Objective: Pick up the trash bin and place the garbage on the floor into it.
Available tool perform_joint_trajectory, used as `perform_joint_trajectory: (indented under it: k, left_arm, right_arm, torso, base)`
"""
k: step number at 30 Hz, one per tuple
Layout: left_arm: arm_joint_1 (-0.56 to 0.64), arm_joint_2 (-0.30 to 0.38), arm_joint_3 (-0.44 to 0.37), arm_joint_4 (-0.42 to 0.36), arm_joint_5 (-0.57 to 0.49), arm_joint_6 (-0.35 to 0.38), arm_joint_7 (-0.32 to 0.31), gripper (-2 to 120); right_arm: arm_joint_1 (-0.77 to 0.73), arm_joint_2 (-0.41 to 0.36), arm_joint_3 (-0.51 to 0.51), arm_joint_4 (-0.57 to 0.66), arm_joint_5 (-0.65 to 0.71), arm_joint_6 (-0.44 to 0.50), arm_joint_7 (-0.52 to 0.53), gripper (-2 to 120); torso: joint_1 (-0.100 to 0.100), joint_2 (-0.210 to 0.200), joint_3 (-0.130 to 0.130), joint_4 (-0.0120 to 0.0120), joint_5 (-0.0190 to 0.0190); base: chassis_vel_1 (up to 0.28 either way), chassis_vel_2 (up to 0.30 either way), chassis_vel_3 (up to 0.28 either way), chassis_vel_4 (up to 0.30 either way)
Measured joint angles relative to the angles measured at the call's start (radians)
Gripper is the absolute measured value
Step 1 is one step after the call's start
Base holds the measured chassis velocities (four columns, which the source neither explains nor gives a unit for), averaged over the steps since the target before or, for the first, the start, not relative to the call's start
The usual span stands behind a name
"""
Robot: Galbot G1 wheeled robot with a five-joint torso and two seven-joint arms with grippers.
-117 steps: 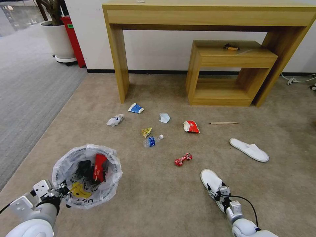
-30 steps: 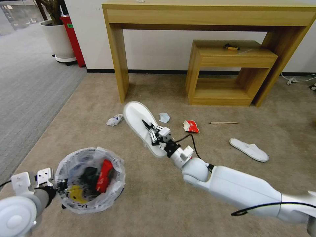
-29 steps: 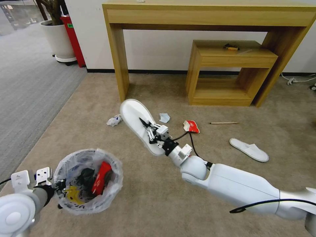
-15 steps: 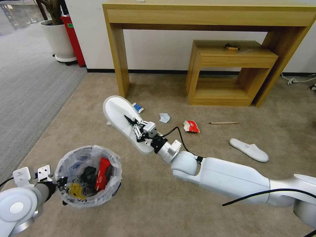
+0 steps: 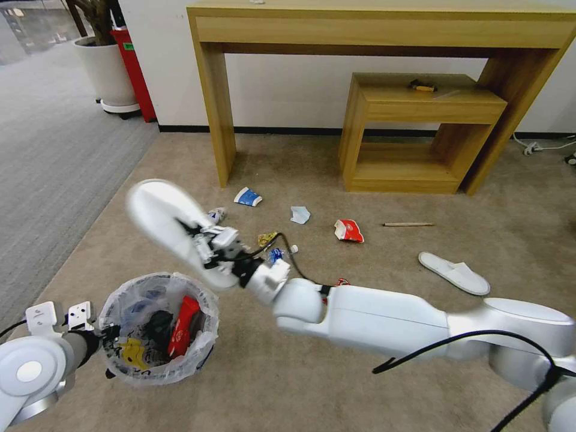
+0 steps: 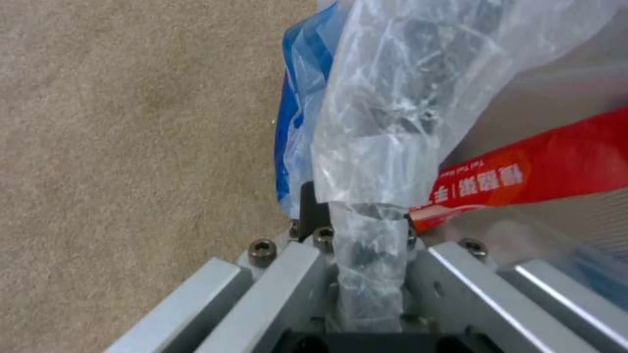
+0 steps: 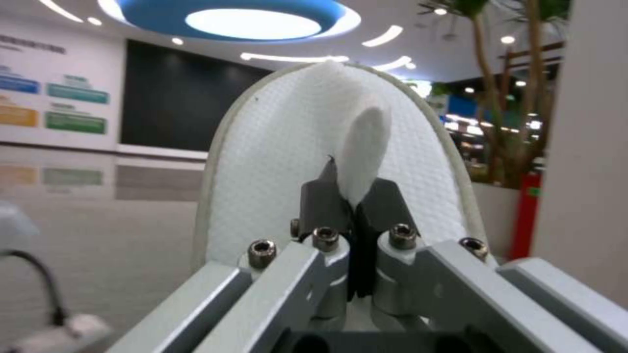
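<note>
Head view shows the right gripper (image 5: 207,243) clenched on a white flat fabric slipper (image 5: 171,225), which it holds in the air over the beige short-pile carpet floor (image 5: 288,372). Right wrist view makes the grasp clear: the two dark fingers (image 7: 324,203) pinch the folded white strap of the slipper (image 7: 294,162), and the sole stands up behind them. The small round trash bin with a crinkled translucent plastic bag (image 5: 157,327) lies below the slipper and a little toward the robot, on its left side, so the heel end of the slipper is just beside the far rim while the toe end points away from the bin, up and to the left. The long axis of the slipper is tilted, not upright, and I judge that it must come nearer and turn down before it can fall inside. The left gripper (image 5: 105,336) holds the bin at its rim; in the left wrist view its fingers are closed on the bag-covered edge (image 6: 366,235), next to a red wrapper (image 6: 523,171) already inside. A second white slipper (image 5: 454,273) and small litter are on the floor, well apart from the bin.
</note>
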Motion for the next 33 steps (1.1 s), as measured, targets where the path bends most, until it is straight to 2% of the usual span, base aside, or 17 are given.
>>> perform_joint_trajectory:
  k: [4, 21, 24, 26, 28, 29, 31, 32, 33]
  left_arm:
    - [-0.004, 0.008, -0.003, -0.008, -0.011, 0.000, -0.003, 0]
    - [0.030, -0.014, -0.011, -0.097, -0.019, 0.000, -0.012, 0]
    - [0.038, -0.024, -0.011, -0.114, -0.018, 0.000, -0.012, 0]
    - [0.039, -0.025, -0.012, -0.116, -0.017, 0.000, -0.012, 0]
    - [0.042, -0.029, -0.011, -0.122, -0.015, 0.000, -0.012, 0]
    - [0.042, -0.029, -0.011, -0.122, -0.015, 0.000, -0.012, 0]
    - [0.043, -0.030, -0.011, -0.124, -0.012, 0.000, -0.012, 0]
    - [0.043, -0.030, -0.011, -0.124, -0.012, 0.000, -0.012, 0]
    - [0.043, -0.030, -0.011, -0.124, -0.010, 0.000, -0.011, 0]
  right_arm:
    - [0.023, 0.050, -0.065, -0.022, 0.003, 0.000, 0.004, 0]
    - [-0.041, 0.112, -0.114, -0.148, -0.057, 0.019, -0.004, 3]
    - [-0.053, 0.123, -0.119, -0.173, -0.068, 0.025, -0.006, 18]
    - [-0.055, 0.124, -0.120, -0.177, -0.070, 0.026, -0.007, 21]
    - [-0.057, 0.124, -0.123, -0.182, -0.070, 0.027, -0.014, 31]
    - [-0.057, 0.124, -0.123, -0.182, -0.070, 0.027, -0.014, 31]
    - [-0.057, 0.124, -0.123, -0.186, -0.070, 0.027, -0.017, 42]
    - [-0.057, 0.124, -0.123, -0.186, -0.070, 0.027, -0.017, 42]
    - [-0.058, 0.124, -0.122, -0.187, -0.070, 0.027, -0.017, 47]
  torso:
    - [0.000, 0.000, 0.000, -0.0001, 0.0001]
    - [0.000, 0.000, 0.000, -0.0001, 0.0003]
    - [0.000, 0.000, 0.000, -0.0001, 0.0003]
    - [0.000, 0.000, 0.000, -0.0001, 0.0003]
    - [0.000, 0.000, 0.000, -0.0001, 0.0003]
    - [0.000, 0.000, 0.000, -0.0001, 0.0003]
    - [0.000, 0.000, 0.000, -0.0001, 0.0003]
    - [0.000, 0.000, 0.000, -0.0001, 0.0003]
    - [0.000, 0.000, 0.000, -0.0001, 0.0003]
  base:
    - [0.000, 0.000, 0.000, 0.000]
    - [0.000, 0.000, 0.000, 0.000]
    - [0.000, 0.000, 0.000, 0.000]
    - [0.000, 0.000, 0.000, 0.000]
    - [0.000, 0.000, 0.000, 0.000]
    - [0.000, 0.000, 0.000, 0.000]
    - [0.000, 0.000, 0.000, 0.000]
    - [0.000, 0.000, 0.000, 0.000]
    - [0.000, 0.000, 0.000, 0.000]
